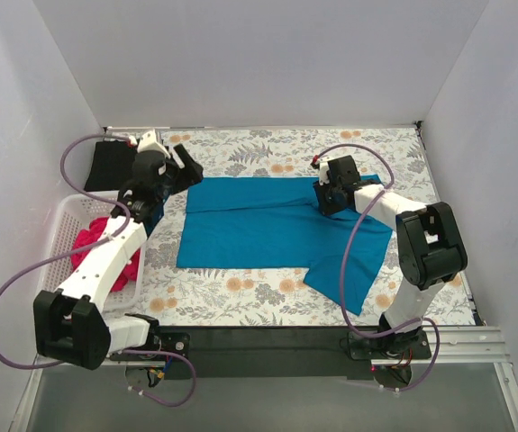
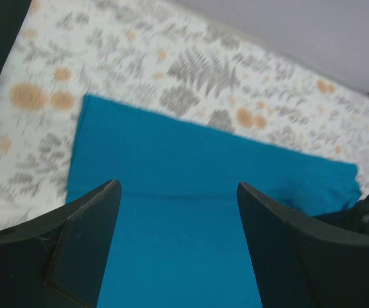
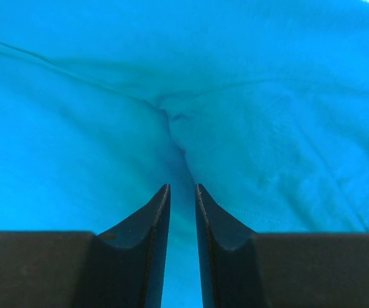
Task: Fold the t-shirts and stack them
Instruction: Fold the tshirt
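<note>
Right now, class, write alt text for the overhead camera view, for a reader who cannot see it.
A teal-blue t-shirt lies partly folded on a floral table covering, the right hand just over it near its far edge and the left hand open near its far left corner. A magenta t-shirt sits in a white mesh basket at left, a black t-shirt beyond it.

Magenta t-shirt (image 1: pixel 84 241) — half behind the left arm (image 1: pixel 105 259); black t-shirt (image 1: pixel 110 166) partly too

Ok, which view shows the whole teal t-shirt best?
Top external: the teal t-shirt lies fully in frame on the floral covering. Left wrist shows only its far portion; right wrist shows just wrinkled cloth beneath the right end effector.
</note>
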Controlling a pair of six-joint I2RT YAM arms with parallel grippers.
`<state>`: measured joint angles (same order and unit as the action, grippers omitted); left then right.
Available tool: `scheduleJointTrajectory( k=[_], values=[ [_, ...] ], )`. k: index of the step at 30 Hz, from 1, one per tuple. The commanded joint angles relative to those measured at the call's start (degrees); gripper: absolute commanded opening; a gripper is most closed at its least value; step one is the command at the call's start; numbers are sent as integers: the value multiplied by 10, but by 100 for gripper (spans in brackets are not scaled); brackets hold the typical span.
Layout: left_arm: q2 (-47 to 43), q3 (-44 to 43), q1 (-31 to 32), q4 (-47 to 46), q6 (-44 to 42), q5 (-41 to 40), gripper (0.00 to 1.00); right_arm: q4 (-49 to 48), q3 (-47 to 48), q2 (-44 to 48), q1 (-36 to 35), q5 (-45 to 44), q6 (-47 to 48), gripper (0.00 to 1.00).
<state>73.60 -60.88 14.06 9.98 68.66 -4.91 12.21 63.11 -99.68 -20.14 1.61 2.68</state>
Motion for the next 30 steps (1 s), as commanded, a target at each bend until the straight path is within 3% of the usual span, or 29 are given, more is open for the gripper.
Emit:
scheduleJointTrajectory(
  k=[1,7,16,23,24,28,30],
  values=[
    [-43,88,1,30,-22,-15,72,4,17,-17,3,-13,17,27],
    [-81,180,3,32,-21,-34,72,12,36,-44,5,-48,26,26],
    [-73,176,6,36,-23,-32,72,17,48,-61,4,-75,33,33],
    [-70,177,7,35,-22,-33,72,21,55,-74,4,-77,35,32],
    [-70,177,7,35,-22,-34,72,22,54,-75,4,-80,34,30],
    [-71,177,6,34,-22,-34,72,30,61,-70,4,-84,39,2],
    [-70,177,7,33,-22,-34,72,39,67,-60,5,-75,41,1]
  ],
)
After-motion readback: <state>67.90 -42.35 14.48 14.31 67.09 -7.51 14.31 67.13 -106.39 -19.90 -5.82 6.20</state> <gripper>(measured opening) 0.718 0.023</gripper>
